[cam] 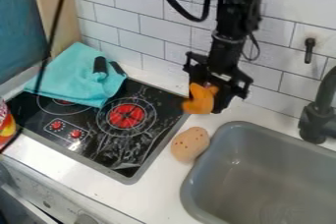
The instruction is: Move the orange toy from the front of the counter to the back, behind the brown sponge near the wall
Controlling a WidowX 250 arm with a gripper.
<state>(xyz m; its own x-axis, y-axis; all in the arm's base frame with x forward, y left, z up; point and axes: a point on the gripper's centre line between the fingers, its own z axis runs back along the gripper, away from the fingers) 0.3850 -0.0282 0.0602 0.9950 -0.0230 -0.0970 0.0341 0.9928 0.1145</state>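
Observation:
The black gripper (209, 101) hangs over the strip of counter between the stove and the sink, near the tiled wall. It is shut on an orange object (199, 99), which looks like a small curved toy. Below it, a tan, potato-like object with dark spots (190, 144) lies on the white counter beside the sink's left rim. A teal cloth (80, 78) lies crumpled over the back left of the black stove top (141, 142), with black pieces at its right end.
The grey sink (263, 132) takes up the lower right, with a dark faucet (318, 120) behind it. A red can-like container (7, 124) stands at the left edge. A dark cable crosses the left side. White tiles (151, 31) rise behind.

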